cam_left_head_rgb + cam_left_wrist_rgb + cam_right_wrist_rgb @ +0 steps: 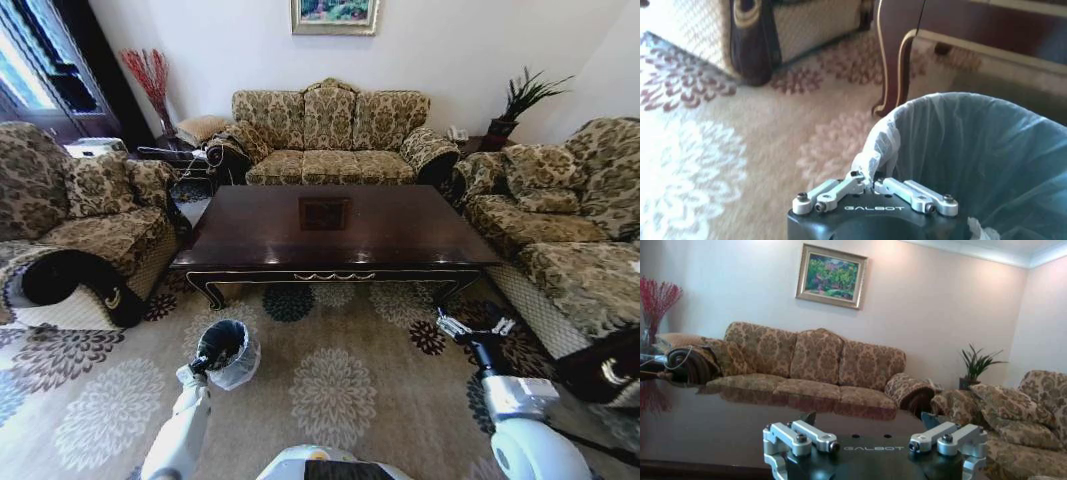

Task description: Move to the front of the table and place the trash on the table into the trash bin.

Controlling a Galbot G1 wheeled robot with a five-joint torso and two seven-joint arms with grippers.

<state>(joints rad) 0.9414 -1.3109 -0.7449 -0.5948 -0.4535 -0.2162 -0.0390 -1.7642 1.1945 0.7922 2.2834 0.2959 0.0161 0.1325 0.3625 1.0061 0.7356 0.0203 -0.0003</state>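
Left tool (873, 186) clenched on the trash bin (987, 150) rim

Bin hangs above the rug, near the desk (330, 232). Right tool (867, 426), marked "GALBOT", spread wide facing the desk.

The table (330, 232), dark, glossy and rectangular with carved scrolled legs and a square inlay, stood on the patterned carpet. The trash bin (226, 352), round, black-lined with pale plastic over its rim, hung just before the table's front-left leg, rim pinched by the left gripper (873, 186).
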